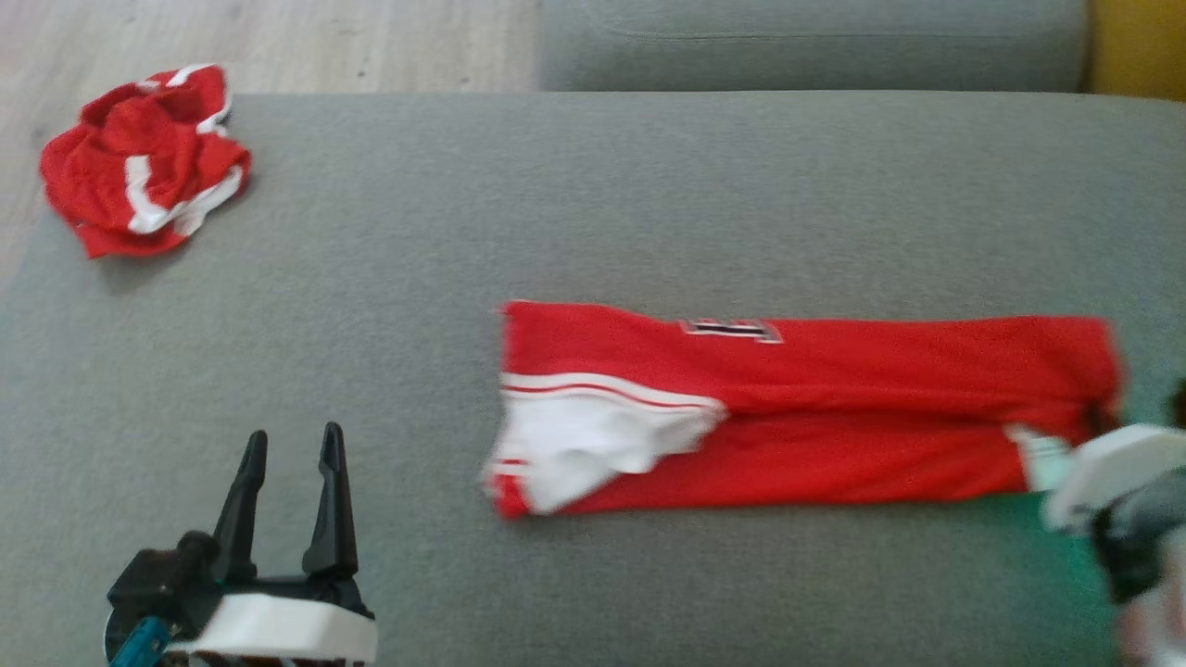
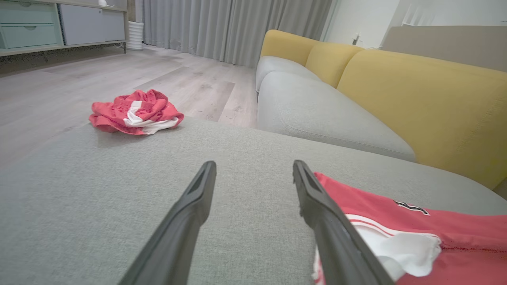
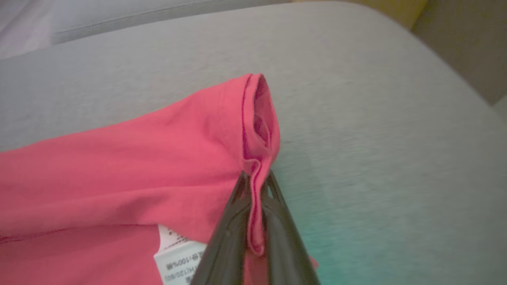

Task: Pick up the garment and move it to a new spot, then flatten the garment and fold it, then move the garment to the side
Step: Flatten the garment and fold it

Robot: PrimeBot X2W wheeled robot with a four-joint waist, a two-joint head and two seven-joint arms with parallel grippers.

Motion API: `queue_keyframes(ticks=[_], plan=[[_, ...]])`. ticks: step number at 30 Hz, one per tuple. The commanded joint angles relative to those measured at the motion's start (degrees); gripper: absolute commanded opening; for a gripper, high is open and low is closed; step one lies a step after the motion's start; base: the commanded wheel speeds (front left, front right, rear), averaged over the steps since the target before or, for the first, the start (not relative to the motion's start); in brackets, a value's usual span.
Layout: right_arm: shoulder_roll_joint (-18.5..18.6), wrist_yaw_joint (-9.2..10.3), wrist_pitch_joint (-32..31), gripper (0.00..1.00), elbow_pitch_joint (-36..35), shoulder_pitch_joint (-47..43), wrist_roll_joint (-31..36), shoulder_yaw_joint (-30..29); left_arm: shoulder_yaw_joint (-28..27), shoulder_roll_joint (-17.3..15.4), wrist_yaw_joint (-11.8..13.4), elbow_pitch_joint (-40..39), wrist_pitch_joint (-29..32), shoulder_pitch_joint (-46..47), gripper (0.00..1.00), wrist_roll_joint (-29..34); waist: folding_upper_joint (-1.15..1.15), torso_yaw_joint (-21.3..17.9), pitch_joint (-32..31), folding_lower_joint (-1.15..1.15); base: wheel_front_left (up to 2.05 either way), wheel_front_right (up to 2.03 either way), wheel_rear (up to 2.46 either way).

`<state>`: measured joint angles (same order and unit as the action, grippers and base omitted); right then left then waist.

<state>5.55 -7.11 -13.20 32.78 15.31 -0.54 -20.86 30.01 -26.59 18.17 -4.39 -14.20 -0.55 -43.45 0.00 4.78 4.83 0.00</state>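
Observation:
The garment point(image 1: 834, 408) is red with white trim, laid out as a long folded strip across the right half of the grey cushion point(image 1: 593, 204). In the right wrist view my right gripper point(image 3: 255, 178) is shut on a pinched fold of the garment point(image 3: 138, 166) at its right end, beside a white care label point(image 3: 178, 257). Its pale wrist point(image 1: 1112, 468) shows at the right edge of the head view. My left gripper point(image 1: 293, 434) stands open at the lower left, apart from the cloth. In the left wrist view the left gripper point(image 2: 254, 164) has the garment point(image 2: 435, 237) just right of its right finger.
A second red and white garment point(image 1: 144, 162) lies crumpled at the cushion's far left corner, also seen from the left wrist point(image 2: 136, 113). Wooden floor point(image 1: 278, 37) lies beyond that edge. A grey seat point(image 2: 324, 114) with yellow backrests point(image 2: 416, 99) stands behind.

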Motion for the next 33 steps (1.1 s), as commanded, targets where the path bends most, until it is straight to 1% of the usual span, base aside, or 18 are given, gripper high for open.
queue_keyframes(ticks=[1, 4, 7, 10, 13, 17, 22, 25, 28, 32, 33], plan=[[3.1, -0.37, -0.5, 0.00, -3.0, 2.5, -0.4, 0.3, -1.9, -0.8, 0.0, -1.3, -0.3, 1.7, 1.00, 0.5, 0.00, -1.2, -0.3, 0.00, 0.00, 0.00, 0.00], [5.7, -0.37, -2.2, 0.00, -5.2, 2.0, -0.8, -0.7, -1.8, -0.6, -0.2, -1.0, -0.3, 2.1, 1.00, 0.5, 0.00, -2.4, 0.1, 0.00, 0.00, 0.00, 0.00], [6.8, -0.37, -3.8, 0.00, -7.1, 1.4, -1.7, -1.1, -1.6, -0.3, -0.2, -0.9, -0.3, 2.5, 1.00, 0.6, 0.00, -3.4, 0.7, 0.00, 0.00, 0.00, 0.00], [6.1, -0.37, -4.9, 0.00, -8.7, 1.2, -3.4, -0.9, -1.5, -0.1, -0.5, -0.3, -0.3, 2.9, 1.00, 0.6, 0.00, -4.2, 1.1, 0.00, 0.00, 0.00, 0.00], [4.6, -0.37, -5.4, 0.00, -10.8, 0.9, -5.7, 0.7, -1.3, 0.3, -0.8, 0.3, -0.4, 3.3, 1.00, 0.7, 0.00, -4.5, 1.1, 0.00, 0.00, 0.00, 0.00], [2.1, -0.37, -7.0, 0.00, -17.0, -0.2, -10.0, 5.8, -0.9, 0.6, -0.9, 0.7, -0.4, 3.7, 1.00, 0.7, 0.00, -4.4, 0.6, 0.00, 0.00, 0.00, 0.00], [0.3, -0.37, -10.4, 0.00, -27.1, -3.2, -14.6, 14.0, -0.7, 1.0, -1.3, 1.6, -0.3, 4.0, 1.00, 0.5, 0.00, -3.4, -0.1, 0.00, 0.00, 0.00, 0.00], [-0.7, -0.37, -12.0, 0.00, -31.2, -5.1, -16.7, 18.9, -0.6, 1.4, -1.6, 2.0, -0.4, 4.3, 1.00, 0.4, 0.00, -2.4, -0.1, 0.00, 0.00, 0.00, 0.00], [-1.7, -0.37, -12.4, 0.00, -33.1, -6.1, -18.9, 23.7, -0.6, 1.8, -1.8, 2.2, -0.4, 4.7, 1.00, 0.4, 0.00, -1.3, 0.1, 0.00, 0.00, 0.00, 0.00], [-2.5, -0.37, -11.9, 0.00, -32.5, -5.9, -21.2, 29.7, -0.5, 2.5, -2.1, 2.5, -0.5, 5.2, 1.00, 0.5, 0.00, 0.3, 0.7, 0.00, 0.00, 0.00, 0.00], [-2.5, -0.37, -11.9, 0.00, -32.5, -5.9, -21.2, 29.7, -0.5, 2.5, -2.1, 2.5, -0.5, 5.2, 1.00, 0.5, 0.00, 0.3, 0.7, 0.00, 0.00, 0.00, 0.00]])
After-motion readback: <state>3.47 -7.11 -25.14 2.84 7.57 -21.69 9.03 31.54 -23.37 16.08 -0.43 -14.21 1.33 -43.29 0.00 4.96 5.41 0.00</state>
